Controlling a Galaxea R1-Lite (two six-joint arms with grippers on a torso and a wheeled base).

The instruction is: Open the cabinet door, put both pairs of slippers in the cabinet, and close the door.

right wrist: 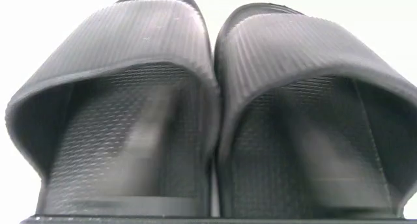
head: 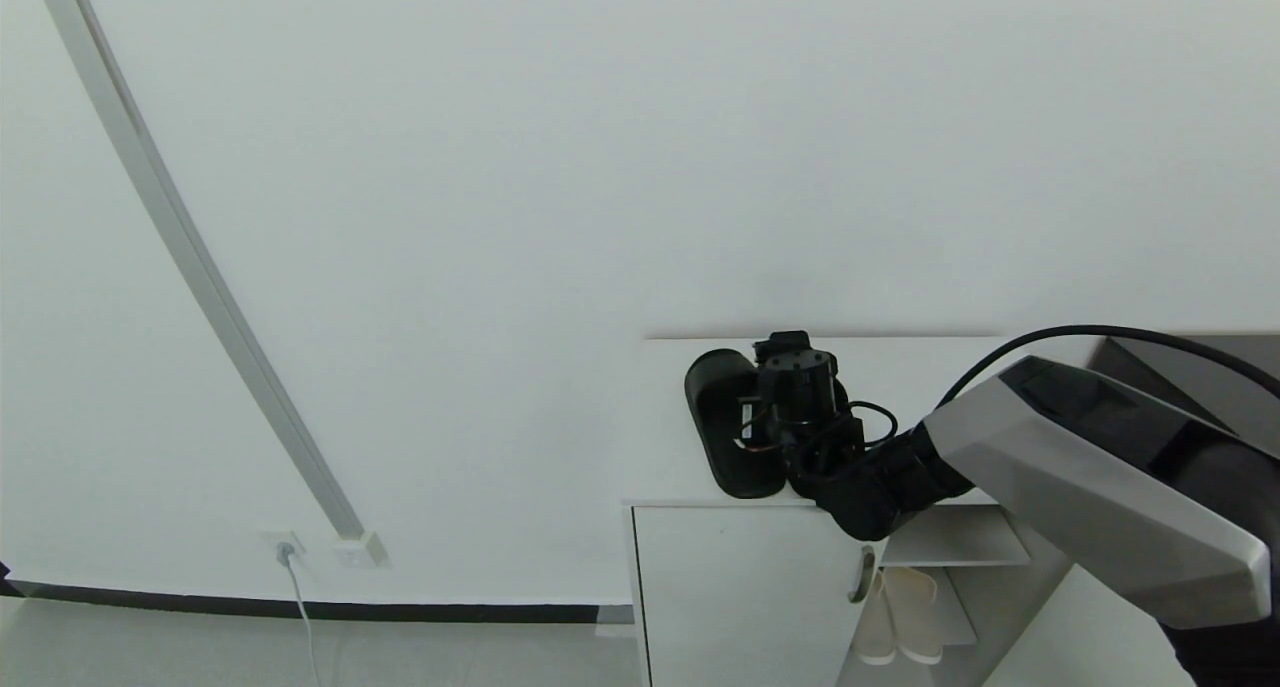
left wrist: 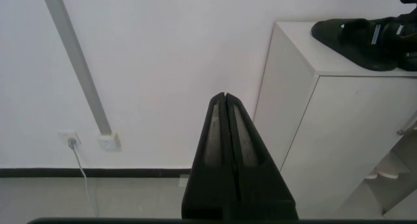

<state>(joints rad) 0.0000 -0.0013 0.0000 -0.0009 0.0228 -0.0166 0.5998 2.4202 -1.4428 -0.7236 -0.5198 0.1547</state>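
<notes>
Two black slippers (head: 735,437) sit atop the cabinet (head: 930,367), so our right gripper (head: 765,432) is at them to fetch them; whether it grips, we cannot tell. White slippers (head: 900,617) already lie inside the open half. Our left gripper (left wrist: 225,103) hangs pressed together, unneeded.

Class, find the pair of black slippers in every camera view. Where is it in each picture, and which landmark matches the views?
Head view: black slippers on top of the white cabinet, lower right of centre.
Left wrist view: black slippers in the upper right corner, on the cabinet top.
Right wrist view: black slippers close up, straps side by side.
Shared landmark: the white cabinet, in head and left wrist views.
</notes>
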